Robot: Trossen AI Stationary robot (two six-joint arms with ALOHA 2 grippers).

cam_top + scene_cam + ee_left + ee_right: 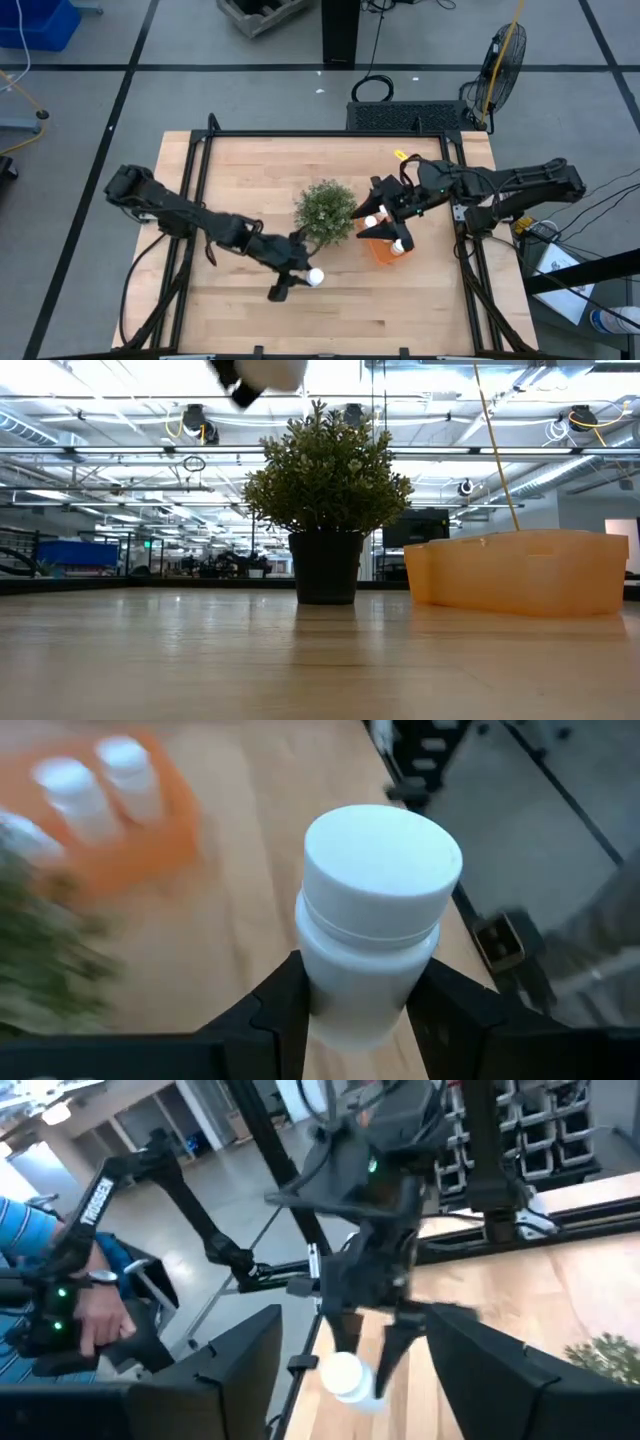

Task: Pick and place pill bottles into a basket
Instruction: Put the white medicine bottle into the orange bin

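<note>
The left gripper (355,1010) has its fingers closed on a white pill bottle (372,920), clamped around the lower body with the cap standing clear above the fingertips. In the low view the bottle (270,372) hangs well above the surface, so it is already lifted. The orange basket (380,248) lies beyond the fingers, on the far side of the bushy plant (324,210), and at least two more bottles (95,790) already stand in it.

The step in hand looks like the carry to the right gripper for a handover in the air. To do it well, the bottle should stay high enough to pass over or around the plant without brushing the leaves, and it should stay upright between the fingers, since the grip sits low on a smooth round body. Release should come only once the right gripper has hold of the bottle.

The right gripper (385,205) hovers over the basket with its fingers partly apart; nothing is between them. It is opening to take the bottle, so the left arm needs to bring the bottle to those fingers.
</note>
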